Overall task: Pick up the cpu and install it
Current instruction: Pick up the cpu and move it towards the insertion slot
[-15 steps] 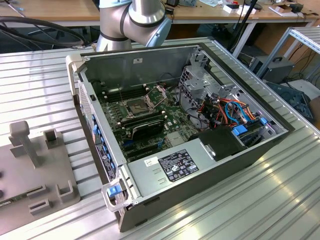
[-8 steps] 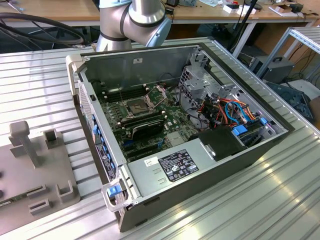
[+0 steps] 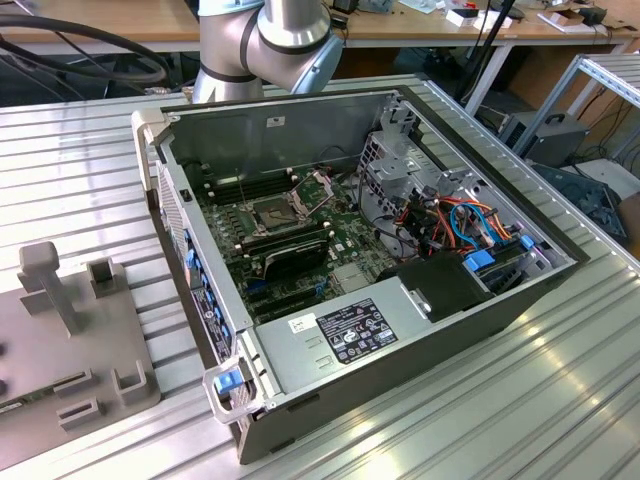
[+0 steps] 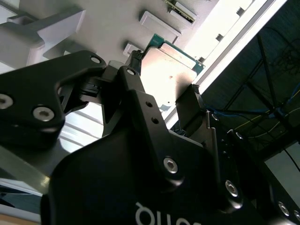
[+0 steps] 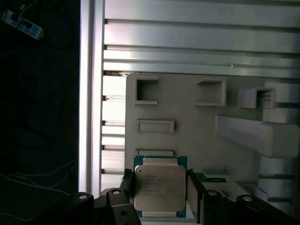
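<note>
Ribbed silver aluminium tabletop [image 3: 520, 410] stretches under everything, with wooden workbenches [image 3: 100, 40] behind it in the exterior view. On that tabletop lies an open dark metal computer case [image 3: 270, 130] with its side panel off, and the grey base of my arm [image 3: 262, 40] stands at twelve o'clock from it. Inside the case, a square metal-framed processor socket [image 3: 270, 212] sits toward ten o'clock on the green motherboard. Long black memory sticks [image 3: 290, 252] lie just at five o'clock of the socket. A grey boxy power supply [image 3: 340, 335] fills the six o'clock end, and a tangle of orange and blue cables [image 3: 465, 222] crowds three o'clock. At about eight o'clock from the case, apart from it, rests a pale grey plastic fixture plate [image 3: 30, 355] with raised blocks and shallow pockets. In both wrist views my black two-fingered claw [image 5: 159, 183] [image 4: 165, 74] is over that plate [image 5: 187, 140] [image 4: 117, 18], drawn in narrow around the small flat square cpu [image 5: 159, 190] [image 4: 171, 70], whose dull silver-grey metal lid sits on a green board. My fingers [image 5: 127, 182] [image 4: 133, 93] press two opposite edges of the chip, so it is pinched between them with its lid facing the first wrist camera. The cpu is above the plate, close to where the plate's edge meets the slotted tabletop [image 5: 187, 42]. It hangs clear of the plate.
</note>
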Controlling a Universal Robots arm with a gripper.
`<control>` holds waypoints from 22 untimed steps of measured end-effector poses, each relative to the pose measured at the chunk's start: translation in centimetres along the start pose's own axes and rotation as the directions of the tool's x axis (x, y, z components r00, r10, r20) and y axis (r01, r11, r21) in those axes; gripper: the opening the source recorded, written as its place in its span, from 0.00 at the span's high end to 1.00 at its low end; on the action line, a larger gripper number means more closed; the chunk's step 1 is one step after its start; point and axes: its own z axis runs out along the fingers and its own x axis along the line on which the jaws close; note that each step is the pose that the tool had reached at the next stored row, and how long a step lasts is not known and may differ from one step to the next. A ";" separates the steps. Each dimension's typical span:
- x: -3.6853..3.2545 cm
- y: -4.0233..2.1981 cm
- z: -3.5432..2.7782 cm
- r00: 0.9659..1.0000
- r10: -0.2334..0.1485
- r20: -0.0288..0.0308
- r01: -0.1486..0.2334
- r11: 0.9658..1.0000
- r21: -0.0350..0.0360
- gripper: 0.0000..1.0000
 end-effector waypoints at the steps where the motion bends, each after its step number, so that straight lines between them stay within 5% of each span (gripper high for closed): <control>1: 0.00 0.00 -0.03 1.000 0.000 0.000 0.000 1.000 0.000 0.45; 14: 0.00 -0.01 -0.31 1.000 0.000 0.000 0.000 1.000 0.000 0.45; 22: -0.01 -0.05 -1.53 1.000 0.000 0.000 0.000 1.000 0.000 0.45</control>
